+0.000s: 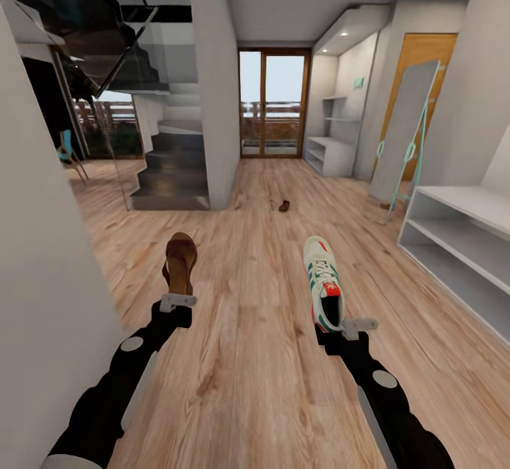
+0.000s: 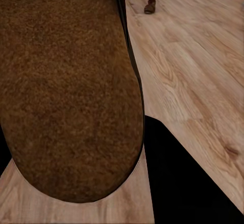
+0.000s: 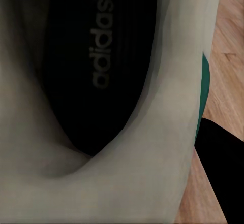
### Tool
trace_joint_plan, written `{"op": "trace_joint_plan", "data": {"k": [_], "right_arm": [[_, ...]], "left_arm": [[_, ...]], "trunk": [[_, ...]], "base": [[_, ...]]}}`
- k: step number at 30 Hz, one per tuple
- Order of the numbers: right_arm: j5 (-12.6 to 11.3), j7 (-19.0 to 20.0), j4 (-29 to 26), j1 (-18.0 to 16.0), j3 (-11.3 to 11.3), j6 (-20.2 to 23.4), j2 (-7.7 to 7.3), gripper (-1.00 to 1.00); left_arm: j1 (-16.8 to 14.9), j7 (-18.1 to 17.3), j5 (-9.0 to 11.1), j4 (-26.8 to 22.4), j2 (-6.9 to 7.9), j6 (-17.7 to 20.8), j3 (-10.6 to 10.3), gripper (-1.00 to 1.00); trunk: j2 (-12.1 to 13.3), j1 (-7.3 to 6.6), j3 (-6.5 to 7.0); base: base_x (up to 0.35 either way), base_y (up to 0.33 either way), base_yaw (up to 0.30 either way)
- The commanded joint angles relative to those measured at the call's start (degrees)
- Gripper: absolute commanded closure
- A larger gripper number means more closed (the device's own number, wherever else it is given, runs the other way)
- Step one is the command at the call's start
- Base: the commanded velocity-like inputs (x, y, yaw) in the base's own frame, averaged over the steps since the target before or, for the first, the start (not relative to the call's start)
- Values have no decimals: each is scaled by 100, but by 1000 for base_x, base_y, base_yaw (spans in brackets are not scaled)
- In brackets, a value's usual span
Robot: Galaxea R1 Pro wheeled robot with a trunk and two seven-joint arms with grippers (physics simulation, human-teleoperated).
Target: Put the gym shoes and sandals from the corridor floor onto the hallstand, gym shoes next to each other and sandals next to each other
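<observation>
Fingers of the left gripper (image 1: pixel 177 302) pinch the heel of a brown sandal (image 1: pixel 180 263), held above the floor (image 1: pixel 248 356) at 11 o'clock. The right gripper (image 1: pixel 350 327) pinches the heel of a white sneaker (image 1: pixel 323 281) at 1 o'clock. A second sandal (image 1: pixel 284 206) lies far ahead at 12 o'clock. The white shoe rack (image 1: pixel 329 154) stands against the far wall at 1 o'clock.

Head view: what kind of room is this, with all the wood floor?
Probably a home's corridor or entrance hall: a staircase rises on one side, white shoe racks line the wall, and a glass door at the far end looks outdoors.
</observation>
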Motion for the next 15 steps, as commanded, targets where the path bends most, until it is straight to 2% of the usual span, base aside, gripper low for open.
{"op": "trace_joint_plan", "data": {"k": [1,15], "right_arm": [[1,-6,-10,-2,2,33,0,100],[2,-6,-10,-2,2,33,0,100]], "left_arm": [[-2,-16,-14,-10,2,34,-5,100],[0,-17,-14,-10,2,34,-60,100]], "trunk": [[-2,2,-6],[-2,2,-6]], "base": [[347,0,0],[347,0,-2]]}}
